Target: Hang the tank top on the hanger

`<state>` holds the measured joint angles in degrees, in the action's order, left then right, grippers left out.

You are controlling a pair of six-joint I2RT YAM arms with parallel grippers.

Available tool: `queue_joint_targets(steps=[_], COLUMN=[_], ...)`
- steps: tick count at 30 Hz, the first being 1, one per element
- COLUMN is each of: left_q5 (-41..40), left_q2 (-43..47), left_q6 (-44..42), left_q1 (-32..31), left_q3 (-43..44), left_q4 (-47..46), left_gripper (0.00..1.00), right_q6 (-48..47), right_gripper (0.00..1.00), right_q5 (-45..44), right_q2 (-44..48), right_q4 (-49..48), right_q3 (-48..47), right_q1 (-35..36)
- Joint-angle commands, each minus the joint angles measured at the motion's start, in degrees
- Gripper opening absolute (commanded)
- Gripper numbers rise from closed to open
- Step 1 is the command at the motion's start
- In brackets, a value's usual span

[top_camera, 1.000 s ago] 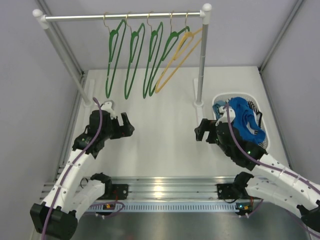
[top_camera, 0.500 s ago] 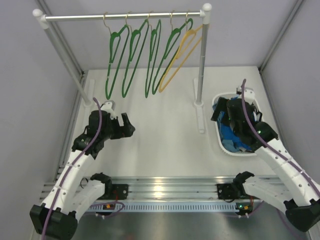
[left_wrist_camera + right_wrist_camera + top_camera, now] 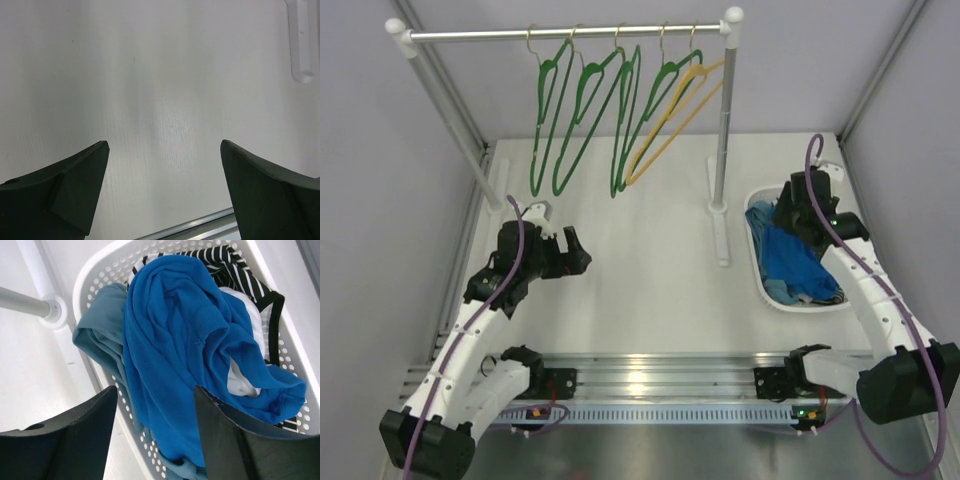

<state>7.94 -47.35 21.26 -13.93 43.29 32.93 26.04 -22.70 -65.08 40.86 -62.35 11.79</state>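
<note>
Left claw [image 3: 164, 145] was wide, hovering over bare worktop [image 3: 150, 75] on the left side, well apart from the garments. Nothing lay between its fingers.

Right claw [image 3: 155, 390] was positioned over the white perforated basket [image 3: 100, 270] at the right of the worktop. Its fingers stood apart, above the tank top [image 3: 185, 350]. Contact with the fabric could not be confirmed.

The tank top lay crumpled in the basket, on top of a grey-blue garment [image 3: 97, 340] and a black-striped white cloth [image 3: 240, 270].

Four green hangers [image 3: 588, 72] and one yellow-orange hanger [image 3: 692, 72] hung from the rail [image 3: 570, 33] at the far side, well apart from the basket.
</note>
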Motion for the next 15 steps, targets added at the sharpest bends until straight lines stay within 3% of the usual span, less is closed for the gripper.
queue_joint_targets(steps=[1, 11, 12, 15], left_q5=[1.02, 1.11, 0.93, 1.02], left_q2=[0.95, 0.16, 0.16, -0.02], left_q6=[-0.51, -0.51, -0.51, -0.51], left_q1=[-0.22, -0.39, -0.39, -0.39], left_q3=[1.01, 0.92, 0.92, 0.92], left_q4=[-3.92, -4.01, -3.92, -3.84], left_gripper=[0.98, 0.98, 0.98, 0.98], right_q6=[-1.78, -2.57, -2.66, -2.75], right_gripper=[0.62, 0.59, 0.57, 0.35], right_q5=[2.66, 1.87, 1.43, 0.9], right_q2=[-2.06, -7.78, -8.13, -7.35], right_q4=[-4.38, -9.22, -9.48, -9.84], right_q3=[1.52, 7.15, 7.41, 8.12], right_q1=[-0.98, -1.33, -1.33, -1.6])
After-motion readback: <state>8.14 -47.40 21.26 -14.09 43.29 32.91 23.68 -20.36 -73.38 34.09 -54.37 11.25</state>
